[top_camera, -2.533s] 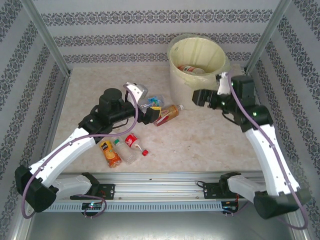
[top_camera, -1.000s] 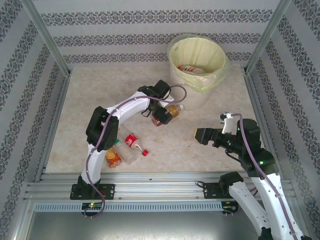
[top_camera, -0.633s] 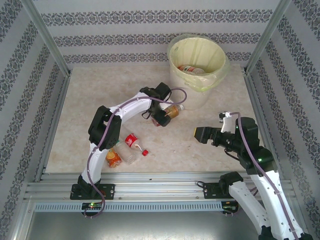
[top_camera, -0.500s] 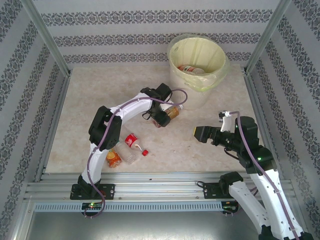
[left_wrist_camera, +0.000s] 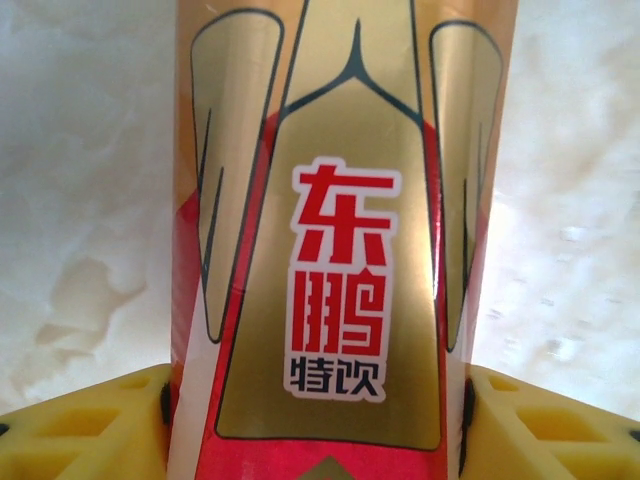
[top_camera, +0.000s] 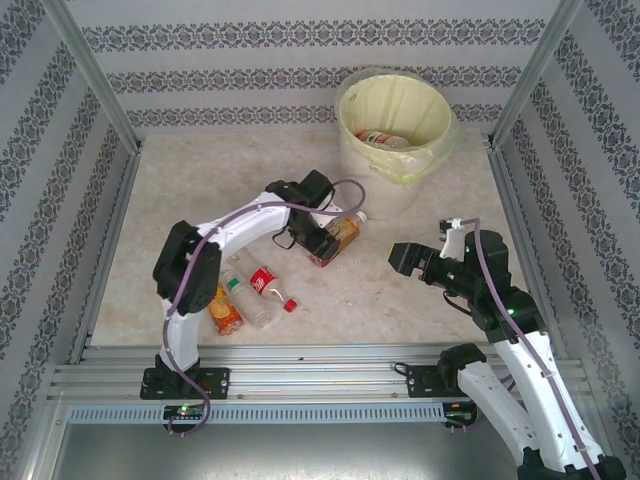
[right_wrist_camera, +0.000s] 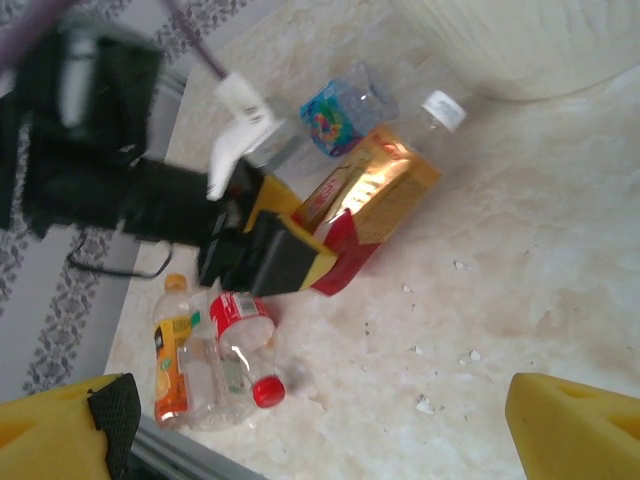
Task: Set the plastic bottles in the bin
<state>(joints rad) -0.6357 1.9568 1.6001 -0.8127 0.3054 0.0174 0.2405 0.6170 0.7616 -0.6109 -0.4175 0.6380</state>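
Left wrist view, left pincer clamped on gold-labelled bottle, both ends cut off, right pincer spread wide

Gold-labelled bottle lies tilted near the cream bin holding another bottle.

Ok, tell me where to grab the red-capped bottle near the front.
Probably best from above, closing on the red-labelled bottle at its neck, just behind the red cap. It lies flat, and a clear bottle lies close alongside its body.
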